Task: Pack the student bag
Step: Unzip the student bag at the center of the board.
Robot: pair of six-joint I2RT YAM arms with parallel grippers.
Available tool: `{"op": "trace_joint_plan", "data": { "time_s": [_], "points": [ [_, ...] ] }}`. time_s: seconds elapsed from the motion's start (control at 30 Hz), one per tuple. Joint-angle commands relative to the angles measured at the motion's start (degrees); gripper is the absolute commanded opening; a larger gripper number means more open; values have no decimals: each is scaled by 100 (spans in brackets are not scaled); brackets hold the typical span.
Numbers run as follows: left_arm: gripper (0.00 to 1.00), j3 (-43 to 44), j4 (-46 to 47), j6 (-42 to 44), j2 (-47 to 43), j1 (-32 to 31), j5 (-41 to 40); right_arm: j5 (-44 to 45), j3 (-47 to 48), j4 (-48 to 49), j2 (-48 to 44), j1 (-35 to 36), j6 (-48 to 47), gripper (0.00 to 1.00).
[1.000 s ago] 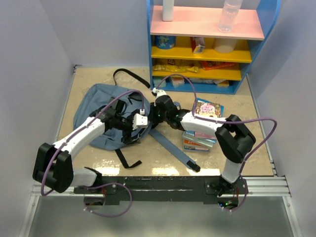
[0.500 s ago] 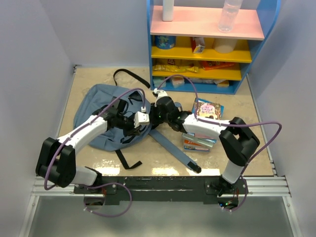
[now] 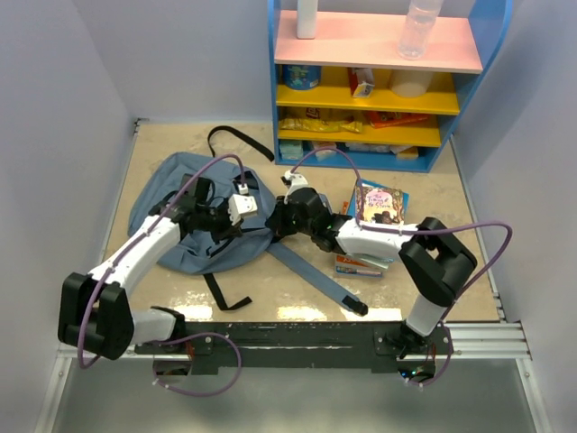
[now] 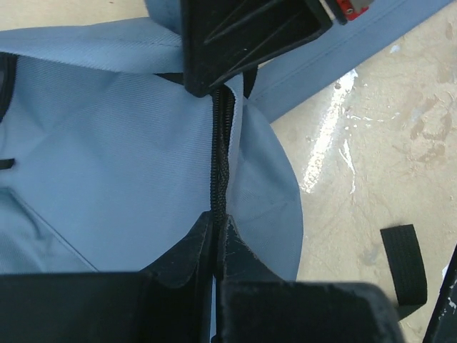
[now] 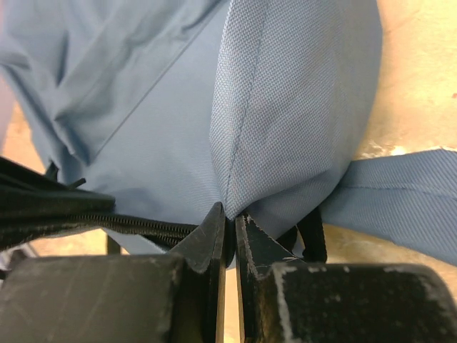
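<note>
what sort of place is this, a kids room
Probably a robot test cell staged as a child's school corner: plain walls close in a beige table, a bright blue, pink and yellow shelf unit holds bottles and packets, and a grey-blue backpack lies beside a stack of picture books.

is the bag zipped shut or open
Open where it shows: the zip of the bag runs as two separate edges into the left gripper; rest hidden.

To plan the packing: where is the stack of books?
In the top view, the stack of books lies right of centre, in front of the shelf unit, partly under the right arm.
</note>
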Motion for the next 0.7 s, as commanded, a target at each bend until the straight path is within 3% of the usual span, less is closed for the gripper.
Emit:
{"op": "trace_joint_plan", "data": {
  "time_s": [0.0,0.1,0.23,0.33,0.57,0.67],
  "points": [
    [0,148,-93,-141,-425,275,-146,167,-322,188,-300,-64,88,5],
    [0,113,-198,-159,-645,328,-180,140,-445,328,-361,-72,149,9],
    [0,17,-400,-54,-663,346,-154,114,-744,670,-467,-72,324,31],
    [0,-1,-488,-19,-610,346,-23,17,-762,812,-537,-72,474,41],
    [0,60,-550,-79,-627,346,-83,0,-797,908,-687,-81,554,40],
    [0,43,-436,-220,-821,346,-250,-70,-806,953,-591,-72,545,29]
  ]
}}
